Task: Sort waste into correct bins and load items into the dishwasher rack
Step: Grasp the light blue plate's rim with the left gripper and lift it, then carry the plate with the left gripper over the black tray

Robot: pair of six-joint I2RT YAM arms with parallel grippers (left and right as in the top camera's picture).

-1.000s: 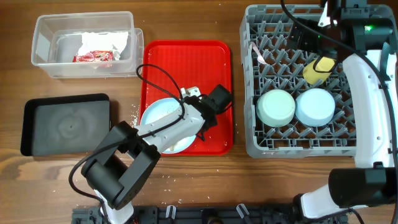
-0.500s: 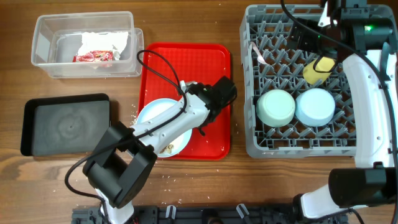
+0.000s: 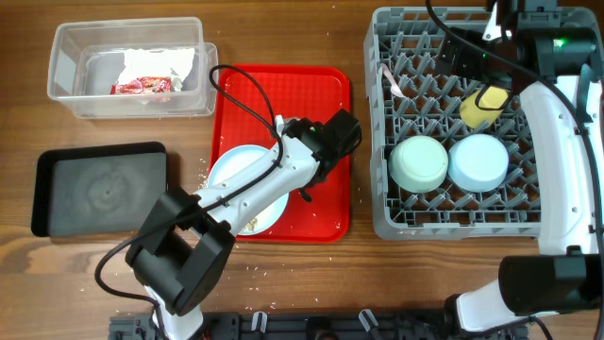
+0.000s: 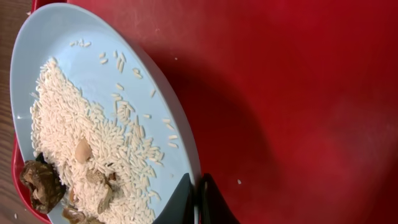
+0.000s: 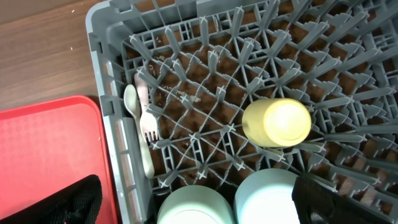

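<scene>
My left gripper [image 4: 196, 202] is shut on the right rim of the light blue plate [image 4: 93, 74], which carries white rice [image 4: 81, 143] and brown scraps [image 4: 40, 183]. Seen from overhead, the plate [image 3: 236, 175] is raised over the red tray [image 3: 326, 212], partly under my left gripper [image 3: 304, 191]. The grey dishwasher rack [image 3: 377, 222] holds a mint-green bowl [image 3: 418, 162], a light blue bowl [image 3: 478, 161], a yellow-green cup [image 3: 481, 106] and a white fork [image 5: 147, 124]. Above the rack hangs my right gripper [image 5: 211, 205], open and holding nothing.
At the back left, a clear tub [image 3: 66, 90] contains a white napkin [image 3: 156, 64] and a red wrapper [image 3: 142, 86]. A black tray [image 3: 99, 189] lies at the left. Crumbs are scattered on the wood near the red tray's left edge.
The left gripper has finished closing on the plate's rim and moved up and right a little. The plate and red tray shifted slightly left. The right arm has not moved.
</scene>
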